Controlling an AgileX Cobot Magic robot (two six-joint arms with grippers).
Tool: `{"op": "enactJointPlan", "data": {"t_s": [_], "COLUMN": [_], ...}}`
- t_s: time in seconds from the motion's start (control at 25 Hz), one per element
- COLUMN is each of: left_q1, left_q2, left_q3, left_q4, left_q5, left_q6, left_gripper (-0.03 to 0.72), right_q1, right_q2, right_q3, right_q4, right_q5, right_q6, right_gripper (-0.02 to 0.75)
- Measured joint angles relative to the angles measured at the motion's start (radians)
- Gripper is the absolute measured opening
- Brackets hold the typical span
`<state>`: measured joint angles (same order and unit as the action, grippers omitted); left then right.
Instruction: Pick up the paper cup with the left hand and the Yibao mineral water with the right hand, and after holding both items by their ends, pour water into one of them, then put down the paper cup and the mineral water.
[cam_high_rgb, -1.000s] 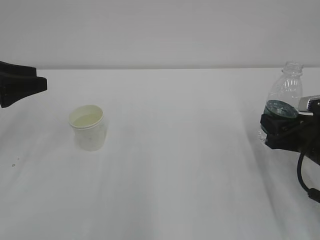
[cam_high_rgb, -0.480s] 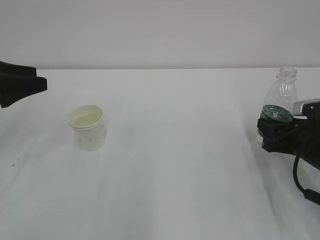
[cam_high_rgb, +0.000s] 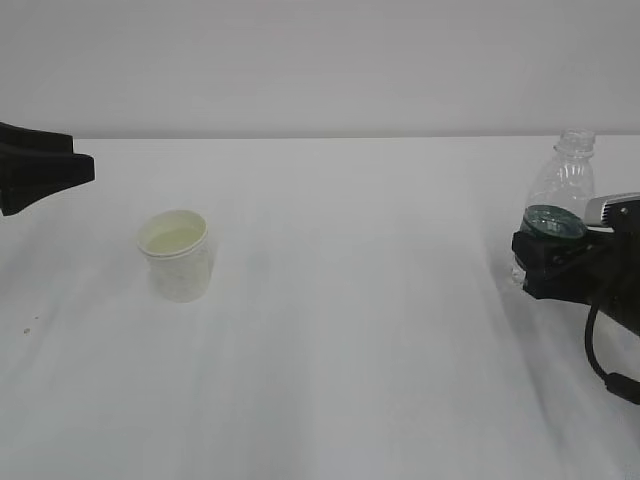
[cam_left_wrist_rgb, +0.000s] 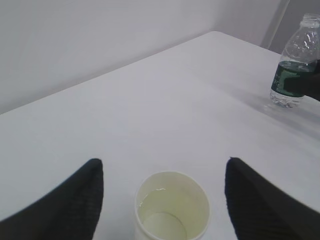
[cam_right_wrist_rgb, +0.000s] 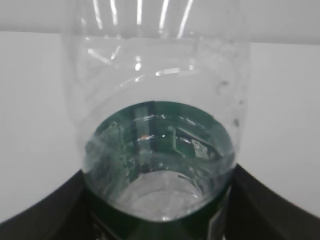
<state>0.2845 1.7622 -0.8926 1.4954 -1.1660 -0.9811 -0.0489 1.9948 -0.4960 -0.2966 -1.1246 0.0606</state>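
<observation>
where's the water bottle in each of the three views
Exterior view: the Yibao mineral water stands at the far right edge, behind the right hand.
Left wrist view: top right corner, far beyond the paper cup.
Right wrist view: fills the frame, close up.
Shared landmark: its dark green label band.

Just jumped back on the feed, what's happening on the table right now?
The right end effector is closed around the label band of the Yibao mineral water, which stands upright and capless at the right side of the table. The paper cup stands free on the left with some liquid in it. The left end effector is open, its fingers above and to the left of the cup without touching it. So the cup looks set down, and the bottle is still gripped.
</observation>
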Motion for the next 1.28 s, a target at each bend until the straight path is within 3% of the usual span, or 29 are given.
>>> {"op": "enactJointPlan", "data": {"t_s": [1.28], "left_q1": [0.0], "left_q2": [0.0], "left_q3": [0.0], "left_q4": [0.0], "left_q5": [0.0], "left_q6": [0.0], "left_gripper": [0.538], "right_q1": [0.0], "right_q2": [0.071], "right_q3": [-0.032], "right_q4": [0.004], "right_q5": [0.0], "right_q6": [0.0], "right_gripper": [0.488]}}
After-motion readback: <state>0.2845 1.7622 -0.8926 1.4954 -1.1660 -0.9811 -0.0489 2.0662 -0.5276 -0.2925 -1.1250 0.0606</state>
